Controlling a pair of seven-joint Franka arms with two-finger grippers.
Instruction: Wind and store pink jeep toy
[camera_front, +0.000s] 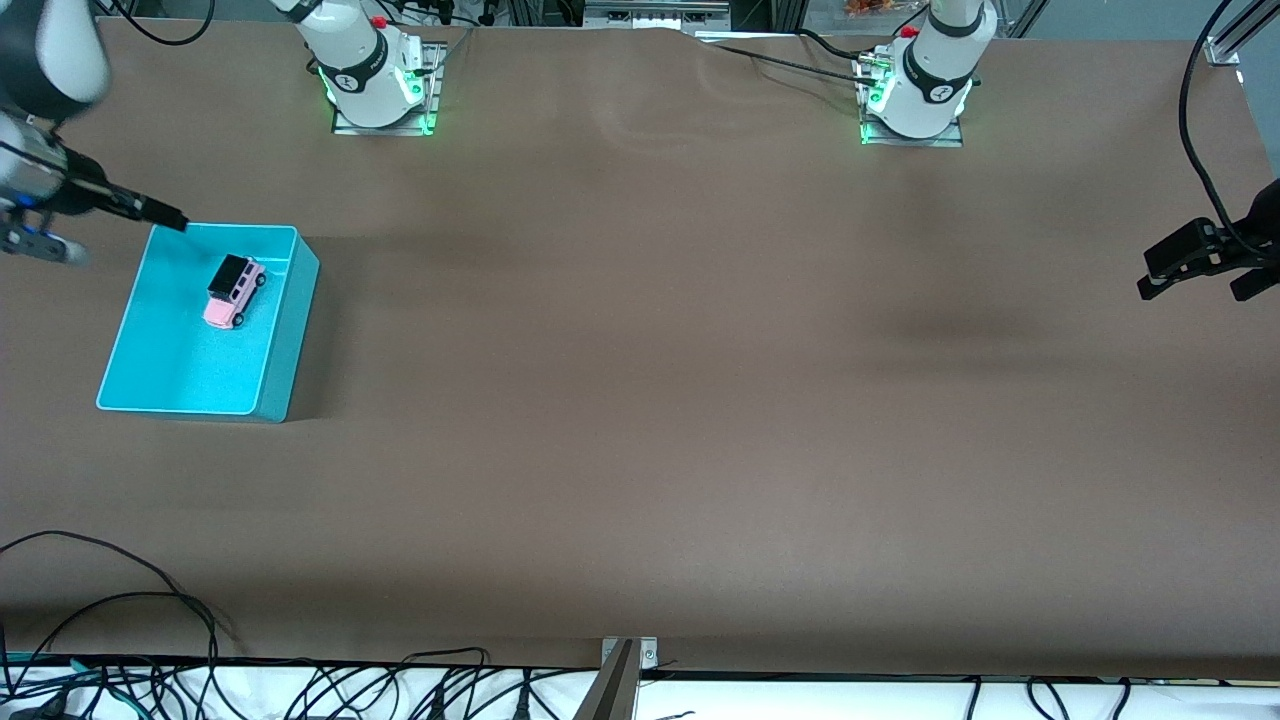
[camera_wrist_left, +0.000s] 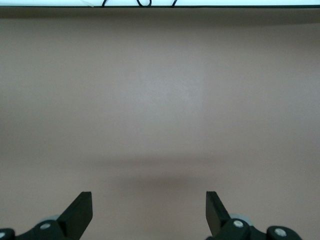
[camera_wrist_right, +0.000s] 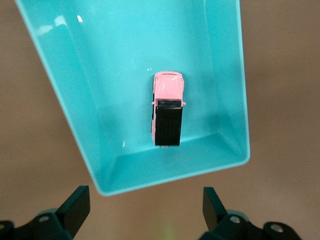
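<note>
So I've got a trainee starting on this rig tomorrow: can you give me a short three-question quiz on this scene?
1. True or false: the pink jeep toy lies inside the turquoise bin.
2. Multiple choice: what does the right gripper hold? A) the jeep B) the bin's rim C) nothing, its jaws are open
3. Fill in: the left gripper waits with open jaws over bare table at the ____ arm's end, away from the bin.

Key
1. True. The jeep sits upright on the bin's floor, in the part farther from the front camera.
2. C. It hangs over the bin's edge, apart from the jeep.
3. left
</note>
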